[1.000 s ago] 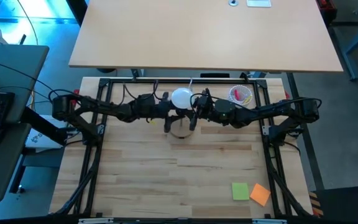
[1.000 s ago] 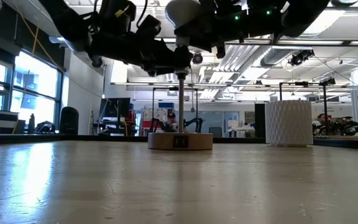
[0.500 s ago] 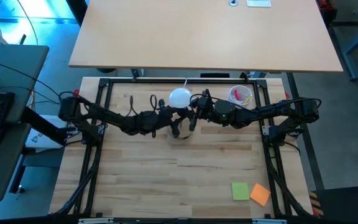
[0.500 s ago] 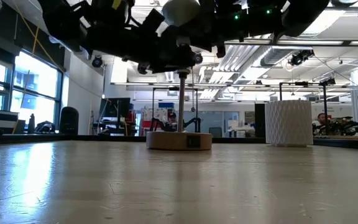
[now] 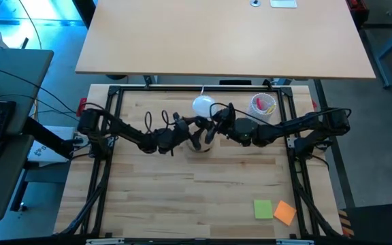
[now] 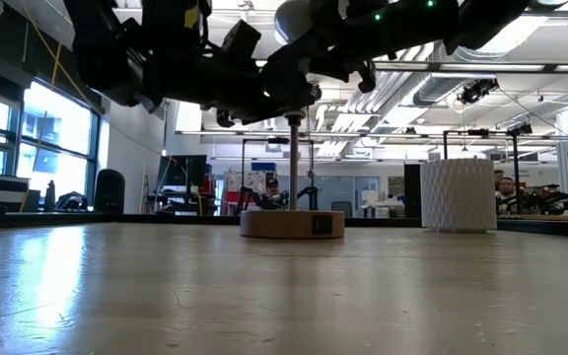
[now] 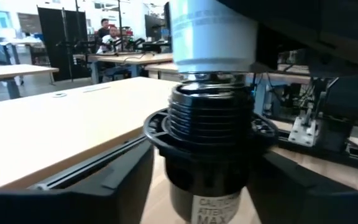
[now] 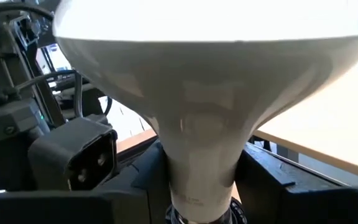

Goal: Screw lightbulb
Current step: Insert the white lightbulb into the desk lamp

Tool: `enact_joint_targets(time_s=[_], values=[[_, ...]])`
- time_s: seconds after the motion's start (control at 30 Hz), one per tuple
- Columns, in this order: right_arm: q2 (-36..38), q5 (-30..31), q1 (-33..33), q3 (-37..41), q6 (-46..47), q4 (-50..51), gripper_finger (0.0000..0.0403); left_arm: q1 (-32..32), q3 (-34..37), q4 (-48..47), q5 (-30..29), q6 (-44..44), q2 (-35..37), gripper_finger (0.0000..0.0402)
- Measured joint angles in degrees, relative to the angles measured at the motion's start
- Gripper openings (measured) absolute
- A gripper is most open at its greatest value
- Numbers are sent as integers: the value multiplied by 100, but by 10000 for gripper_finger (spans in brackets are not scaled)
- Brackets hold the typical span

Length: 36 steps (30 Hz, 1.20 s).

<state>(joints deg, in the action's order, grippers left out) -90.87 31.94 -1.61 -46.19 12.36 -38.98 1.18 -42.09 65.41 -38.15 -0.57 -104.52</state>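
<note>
The white lightbulb (image 5: 203, 105) stands upright with its screw base in the black ribbed socket (image 7: 210, 124), on top of the stand's thin pole (image 6: 293, 163). The stand's round wooden base (image 6: 292, 224) rests on the table. My right gripper (image 8: 201, 194) comes from the table's right side and is shut on the bulb. My left gripper (image 7: 207, 183) comes from the left, lower down. It is open, with one finger on each side of the socket below the bulb. Both arms cover the socket in the high and low views. My right gripper pinches the bulb's narrow neck (image 8: 201, 168) between its two fingers, just under the globe and above the screw base. The fingers lie level and come from the table's right side. The bulb is upright, its base seated in the socket.
A white ribbed cup (image 5: 263, 103) with pink items stands at the back right, near my right arm. A green sticky note (image 5: 263, 208) and an orange one (image 5: 285, 212) lie near the front right. A larger light table (image 5: 223, 41) stands beyond the far edge.
My left arm has kept its gripper almost in place. Its gripper has turned. The stand has turned on the table: the dark label on its base has moved rightward in the low view. The bulb has stayed upright.
</note>
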Motion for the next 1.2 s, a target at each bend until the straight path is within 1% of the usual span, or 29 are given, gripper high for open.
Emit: enact_joint_targets(time_s=[0.07, 0.13, 0.23, 0.3, 0.33, 0.4, 0.47, 0.57, 0.67, 0.73, 0.77, 0.8, 0.87, 1.0, 1.03, 1.1, 1.2], values=[[0, -26, 0, 0, -45, -1, 137, 28, 0, -216, -41, -117, 108, 252], [0, -144, 5, 0, -103, 3, 137, 73, 0, -506, -65, -261, 253, 262], [1, -300, 54, 1, -272, -1, 137, 155, 13, -1193, -88, -436, 617, 267], [2, -393, 86, 2, -318, -5, 137, 164, 11, -1746, 0, -545, 891, 268], [2, -448, 103, 2, -326, -3, 137, 128, 11, -1997, 216, -594, 1010, 268], [2, -582, 148, 2, -362, -7, 137, -51, 13, -2531, 1023, -720, 1240, 269], [4, -647, 175, 4, -401, -7, 137, -291, 15, -2792, 1818, -747, 1378, 269], [4, -711, 201, 4, -505, -7, 137, -657, 15, -2820, 2582, -755, 1448, 269], [19, -760, 205, 8, -623, 1, 137, -1106, 15, -2771, 3875, -710, 1444, 268], [20, -812, 212, 9, -670, 2, 137, -1318, 15, -2700, 4600, -579, 1381, 262], [20, -835, 212, 9, -692, -1, 137, -1388, 15, -2688, 4874, -480, 1361, 256], [20, -865, 210, 9, -736, 1, 137, -1439, 15, -2657, 5019, -417, 1336, 249], [23, -964, 220, 9, -779, 17, 137, -1453, 15, -2637, 5113, -382, 1308, 228], [35, -1115, 243, 9, -789, 69, 137, -1340, 15, -2477, 4874, -376, 1212, 166], [57, -1120, 243, 11, -829, 106, 137, -1297, 15, -2426, 4766, -347, 1187, 159], [102, -1150, 240, 11, -931, 200, 137, -1208, 16, -2389, 4530, -262, 1166, 159], [264, -1243, 263, 8, -985, 496, 137, -986, 15, -2372, 3964, -169, 1158, 159]])
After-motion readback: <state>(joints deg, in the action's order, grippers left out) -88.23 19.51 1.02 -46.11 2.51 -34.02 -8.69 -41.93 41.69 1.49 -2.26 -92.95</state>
